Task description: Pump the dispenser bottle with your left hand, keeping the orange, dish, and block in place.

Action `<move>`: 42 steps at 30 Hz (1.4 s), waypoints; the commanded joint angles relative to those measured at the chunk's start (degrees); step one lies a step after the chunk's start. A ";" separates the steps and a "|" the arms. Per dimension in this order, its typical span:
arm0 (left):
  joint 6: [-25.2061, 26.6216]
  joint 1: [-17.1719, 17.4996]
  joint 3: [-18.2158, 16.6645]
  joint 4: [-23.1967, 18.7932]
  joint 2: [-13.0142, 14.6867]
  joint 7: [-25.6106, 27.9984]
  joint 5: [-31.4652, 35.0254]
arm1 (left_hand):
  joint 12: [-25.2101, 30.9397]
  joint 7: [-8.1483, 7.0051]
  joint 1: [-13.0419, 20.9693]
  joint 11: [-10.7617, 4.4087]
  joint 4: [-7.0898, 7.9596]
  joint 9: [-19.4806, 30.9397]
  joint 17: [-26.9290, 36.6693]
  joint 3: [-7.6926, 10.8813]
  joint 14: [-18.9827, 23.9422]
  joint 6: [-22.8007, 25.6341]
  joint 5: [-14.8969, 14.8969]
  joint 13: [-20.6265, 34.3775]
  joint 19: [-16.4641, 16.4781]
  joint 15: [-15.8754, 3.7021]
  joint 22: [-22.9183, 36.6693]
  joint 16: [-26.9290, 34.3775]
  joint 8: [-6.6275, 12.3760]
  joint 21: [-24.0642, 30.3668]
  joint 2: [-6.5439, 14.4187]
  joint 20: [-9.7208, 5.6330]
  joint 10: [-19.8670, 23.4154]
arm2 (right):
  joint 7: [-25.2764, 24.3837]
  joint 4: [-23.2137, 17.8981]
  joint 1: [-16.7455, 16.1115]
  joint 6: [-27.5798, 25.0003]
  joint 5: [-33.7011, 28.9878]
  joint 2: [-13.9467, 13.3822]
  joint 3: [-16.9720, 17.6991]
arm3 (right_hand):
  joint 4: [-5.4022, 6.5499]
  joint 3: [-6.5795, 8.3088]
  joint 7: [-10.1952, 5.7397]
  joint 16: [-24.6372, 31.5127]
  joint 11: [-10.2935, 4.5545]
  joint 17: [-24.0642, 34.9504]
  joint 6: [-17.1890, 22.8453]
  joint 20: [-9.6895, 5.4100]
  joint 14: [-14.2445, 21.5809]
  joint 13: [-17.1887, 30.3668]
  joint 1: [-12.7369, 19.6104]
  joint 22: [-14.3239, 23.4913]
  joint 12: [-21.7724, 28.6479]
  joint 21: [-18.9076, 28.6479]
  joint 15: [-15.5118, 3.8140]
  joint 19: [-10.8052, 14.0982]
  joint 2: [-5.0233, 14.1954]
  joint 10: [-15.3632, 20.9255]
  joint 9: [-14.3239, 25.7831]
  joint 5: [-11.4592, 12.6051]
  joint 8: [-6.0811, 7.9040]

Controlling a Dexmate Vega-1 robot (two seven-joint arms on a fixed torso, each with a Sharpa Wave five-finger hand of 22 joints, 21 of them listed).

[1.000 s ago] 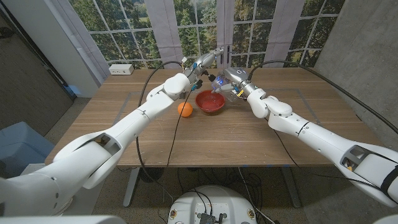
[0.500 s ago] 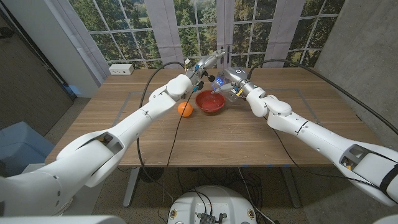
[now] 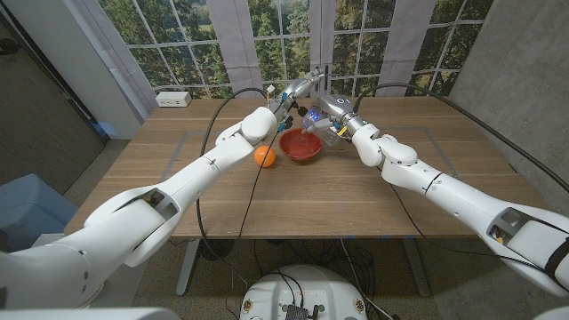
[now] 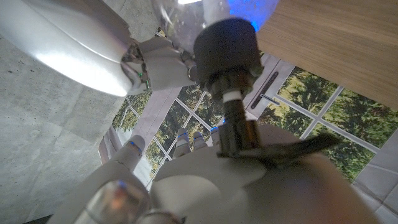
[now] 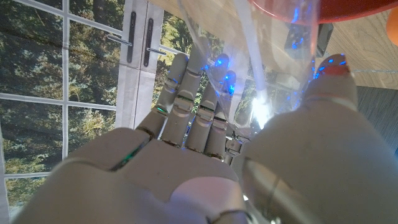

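In the head view, both white arms reach across the wooden desk (image 3: 178,169) to its far side, where the left hand (image 3: 298,89) sits over the top of the clear plastic dispenser bottle (image 3: 313,118) and the right hand (image 3: 331,114) wraps the bottle's body from the side. The bottle is held just behind the red round dish (image 3: 300,145), and the orange (image 3: 264,156) lies just beside the dish on its left. In the left wrist view, the bottle's black collar (image 4: 227,50) and pump stem (image 4: 237,121) run into the left hand (image 4: 261,180), whose fingers (image 4: 127,163) reach past the flat pump head. In the right wrist view, the right hand (image 5: 186,168) holds the clear bottle (image 5: 267,62), its fingers (image 5: 193,99) curled round the wall, thumb on the other side.
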 commanded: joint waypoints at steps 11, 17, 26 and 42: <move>2.07 2.43 -2.31 -6.85 3.53 2.14 1.69 | 0.37 -0.10 0.17 0.30 0.00 0.06 -0.03 -0.38 -2.68 -0.18 0.39 0.09 -0.53 -2.65 0.14 0.48 0.31 0.59 1.29 -2.21 -0.20 | -0.01 0.23 -0.30 -1.03 -1.24 0.11 -0.26 | -0.02 -0.71 -5.41 0.40 -3.14 0.85 5.65 -9.09 8.12 0.16 17.64 -0.18 -0.14 0.78 -9.26 -0.39 17.46 2.96 0.11 0.35 0.03; 3.96 3.02 -3.53 -9.99 5.54 2.90 2.65 | 0.43 -0.07 0.19 0.36 0.00 0.06 -0.04 -0.45 -2.57 -0.14 0.42 0.09 -0.28 -2.67 0.14 0.51 0.35 0.70 1.34 -2.08 -0.06 | 0.24 0.72 -0.04 -0.87 -1.02 0.31 -0.48 | 0.03 -0.85 -5.46 0.33 -3.17 1.05 5.60 -9.09 8.04 0.06 17.69 -0.28 -0.35 0.94 -9.25 -0.47 17.49 2.92 0.12 0.38 -0.03; 3.24 3.65 -4.45 -10.33 6.06 3.83 2.66 | 0.46 -0.06 0.22 0.40 -0.05 0.06 -0.05 -0.56 -2.18 -0.06 0.45 0.08 0.13 -2.58 0.13 0.61 0.41 0.85 1.37 -1.84 0.03 | -0.38 1.62 0.46 -0.36 -1.29 0.74 -0.95 | 0.10 -1.01 -5.43 0.24 -3.35 1.34 5.68 -9.10 8.01 0.12 17.76 -0.40 -0.48 1.18 -9.24 -0.58 17.59 3.04 0.13 0.42 -0.05; -0.98 2.08 -3.28 -4.55 2.98 0.54 -0.37 | 0.41 -0.14 0.23 0.24 -0.08 0.05 -0.05 -0.76 -2.01 0.01 0.49 0.08 0.27 -2.37 0.12 0.59 0.45 0.85 1.35 -1.57 -0.06 | -0.20 0.91 0.59 -0.53 -1.42 0.88 -1.07 | 0.19 -1.33 -5.48 0.11 -3.25 1.84 5.71 -9.10 8.03 0.28 17.91 -0.60 -0.71 1.56 -9.24 -0.81 17.67 3.08 0.16 0.47 -0.11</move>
